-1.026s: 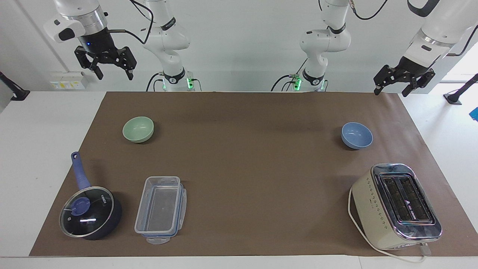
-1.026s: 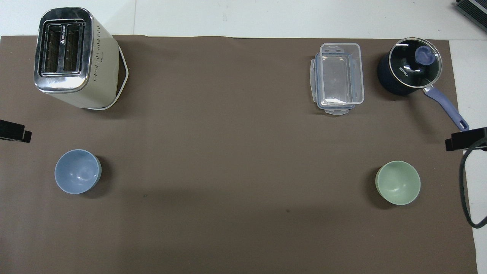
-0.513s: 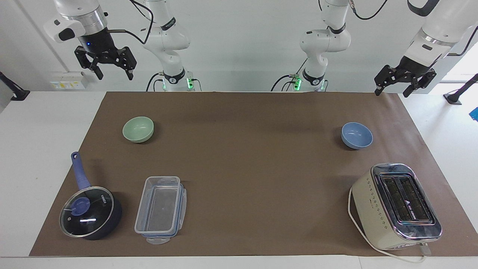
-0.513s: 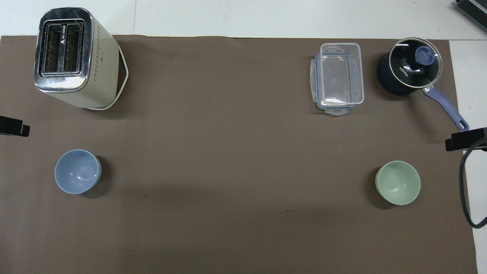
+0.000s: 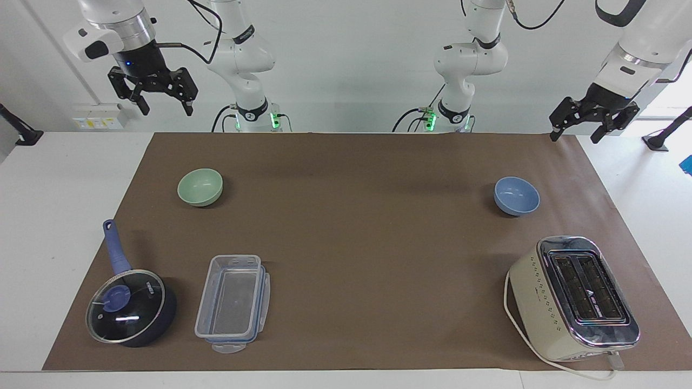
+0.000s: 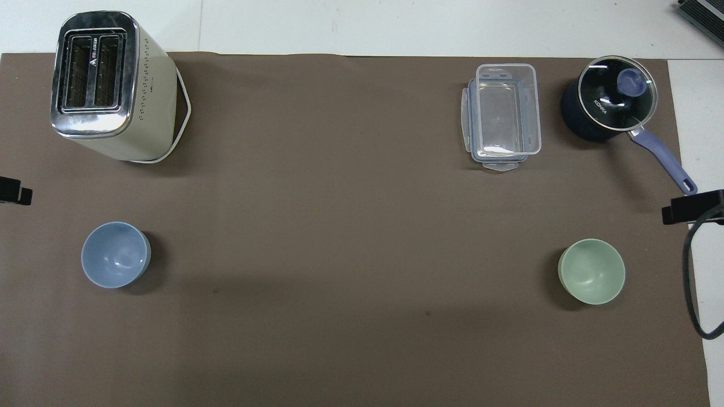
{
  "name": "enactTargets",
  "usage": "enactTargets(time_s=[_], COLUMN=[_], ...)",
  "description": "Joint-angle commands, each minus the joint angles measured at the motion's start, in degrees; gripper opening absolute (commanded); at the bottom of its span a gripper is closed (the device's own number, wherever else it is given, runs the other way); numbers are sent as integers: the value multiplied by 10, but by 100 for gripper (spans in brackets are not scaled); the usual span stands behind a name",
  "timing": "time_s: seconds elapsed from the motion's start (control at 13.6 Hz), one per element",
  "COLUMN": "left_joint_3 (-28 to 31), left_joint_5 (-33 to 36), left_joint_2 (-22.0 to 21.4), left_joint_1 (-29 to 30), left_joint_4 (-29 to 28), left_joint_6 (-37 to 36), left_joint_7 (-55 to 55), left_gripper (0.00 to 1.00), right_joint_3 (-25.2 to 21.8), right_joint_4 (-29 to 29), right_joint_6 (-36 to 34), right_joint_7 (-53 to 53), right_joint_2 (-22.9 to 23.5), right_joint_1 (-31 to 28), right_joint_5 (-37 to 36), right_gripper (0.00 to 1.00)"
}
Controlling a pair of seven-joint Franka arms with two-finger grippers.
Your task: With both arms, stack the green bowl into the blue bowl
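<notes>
Green bowl (image 5: 200,187) untouched; both tools raised, open, empty.

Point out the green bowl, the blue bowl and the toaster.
green bowl (image 5: 200,186): facing view, inside of the bowl.
blue bowl (image 5: 517,195): facing view, inside of the bowl.
toaster (image 5: 586,287): facing view, slotted top.

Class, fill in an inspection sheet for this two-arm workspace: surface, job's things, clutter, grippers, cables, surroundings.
Surface: brown mat on a white table.
Job's things: green bowl toward the right arm's end, blue bowl toward the left arm's end; both upright, apart, untouched.
Clutter: lidded saucepan, clear container beside it, toaster; all farther from the robots than the bowls.
Grippers: right gripper and left gripper raised, open, empty.
Cables: toaster cord; arm cables.
Surroundings: white wall.
</notes>
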Motion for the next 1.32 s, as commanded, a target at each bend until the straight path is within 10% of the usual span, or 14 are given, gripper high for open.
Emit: enactTargets(time_s=[0.0,1.25], left_joint_3=[-3,-2], left_joint_5=[0,-158], left_joint_2=[-19,29], left_joint_1=[8,127], left_joint_4=[-27,-261], left_joint_6=[17,211], left_joint_7=[8,223], left_gripper=[100,100], right_joint_3=[5,5], right_joint_4=[-19,-19], right_joint_6=[9,9], right_joint_7=[-9,-9], right_joint_2=[-16,-16], right_joint_1=[-6,-6], right_joint_5=[5,5], right_gripper=[100,100])
